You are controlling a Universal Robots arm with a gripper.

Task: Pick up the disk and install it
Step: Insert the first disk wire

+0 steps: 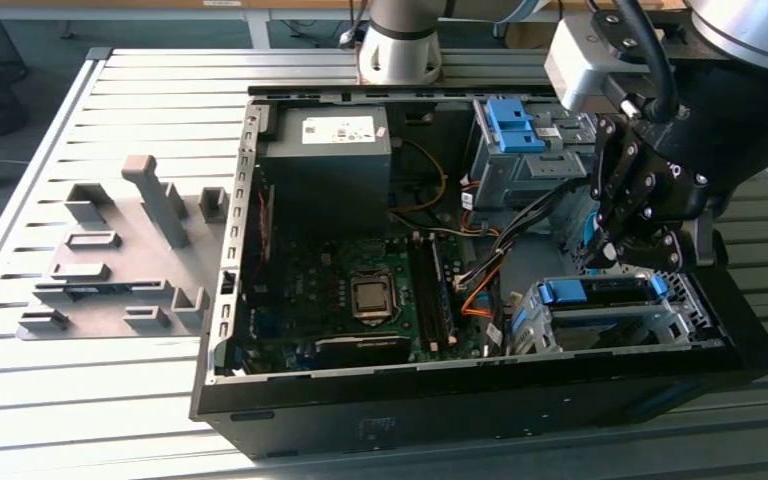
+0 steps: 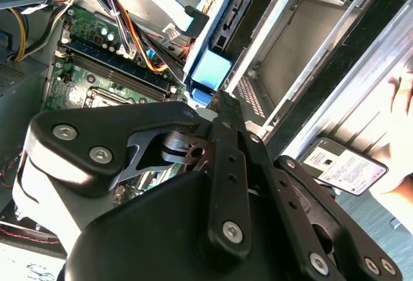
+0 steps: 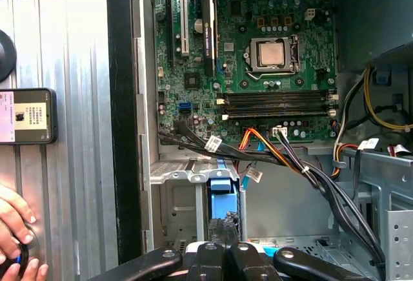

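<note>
Disk [image 1: 602, 291] blue-railed, on edge in grey metal bay [image 1: 544, 322], gripper [image 1: 634, 262] above

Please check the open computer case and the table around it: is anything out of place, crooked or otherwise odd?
Inside the case nothing looks damaged or askew. The odd part is beside it: in the first wrist view a person's hand rests on the slatted table, near a phone, close to the gripper over the blue-railed disk.
</note>
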